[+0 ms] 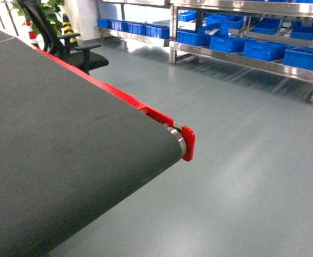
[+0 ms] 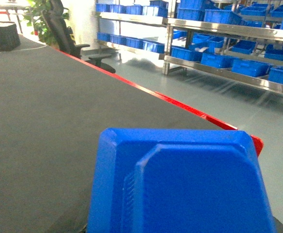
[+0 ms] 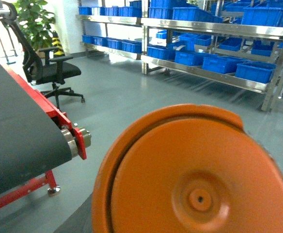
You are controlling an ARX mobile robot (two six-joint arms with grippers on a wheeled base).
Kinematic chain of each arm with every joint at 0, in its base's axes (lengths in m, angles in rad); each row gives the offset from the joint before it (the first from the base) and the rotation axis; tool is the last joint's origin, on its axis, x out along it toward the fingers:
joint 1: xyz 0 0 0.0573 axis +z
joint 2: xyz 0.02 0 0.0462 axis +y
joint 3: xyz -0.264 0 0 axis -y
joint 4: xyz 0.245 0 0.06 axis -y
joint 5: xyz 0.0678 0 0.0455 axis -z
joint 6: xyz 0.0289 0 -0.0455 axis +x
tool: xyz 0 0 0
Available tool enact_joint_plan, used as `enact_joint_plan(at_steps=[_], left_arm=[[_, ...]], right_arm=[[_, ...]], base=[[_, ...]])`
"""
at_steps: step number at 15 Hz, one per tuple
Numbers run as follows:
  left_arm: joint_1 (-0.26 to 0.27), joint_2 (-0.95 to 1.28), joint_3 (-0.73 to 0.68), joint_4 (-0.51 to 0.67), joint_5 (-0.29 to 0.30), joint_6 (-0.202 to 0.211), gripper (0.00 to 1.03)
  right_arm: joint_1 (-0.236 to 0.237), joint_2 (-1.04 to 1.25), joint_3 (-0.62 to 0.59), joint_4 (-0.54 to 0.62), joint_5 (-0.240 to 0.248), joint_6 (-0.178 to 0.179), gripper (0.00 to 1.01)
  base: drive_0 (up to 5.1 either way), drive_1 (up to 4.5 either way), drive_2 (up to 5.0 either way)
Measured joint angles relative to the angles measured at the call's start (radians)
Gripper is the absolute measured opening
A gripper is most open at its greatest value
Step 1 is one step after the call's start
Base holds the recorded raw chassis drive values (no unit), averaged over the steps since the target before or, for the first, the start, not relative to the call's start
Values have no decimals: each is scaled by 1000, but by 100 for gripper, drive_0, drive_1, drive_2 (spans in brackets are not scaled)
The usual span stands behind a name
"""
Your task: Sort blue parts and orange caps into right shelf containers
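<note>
A moulded blue plastic part [image 2: 180,184] fills the left wrist view and a round orange plastic cap [image 3: 195,172] the right one; both seem carried, though neither arm's fingers show, so their grip cannot be told. Next: cross the floor to the bright blue ribbed crates [image 1: 263,49] on the steel shelf [image 1: 242,59], well apart.

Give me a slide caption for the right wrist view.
Orange cap fills the foreground, with the conveyor belt at left and shelves of blue crates beyond.
</note>
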Motion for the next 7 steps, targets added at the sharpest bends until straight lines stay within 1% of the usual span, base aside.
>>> enact_joint_plan(at_steps=[7], left_arm=[[0,0,0,0,0,0,42]], right_arm=[[0,0,0,0,0,0,45]], base=[[-156,-156,-156]])
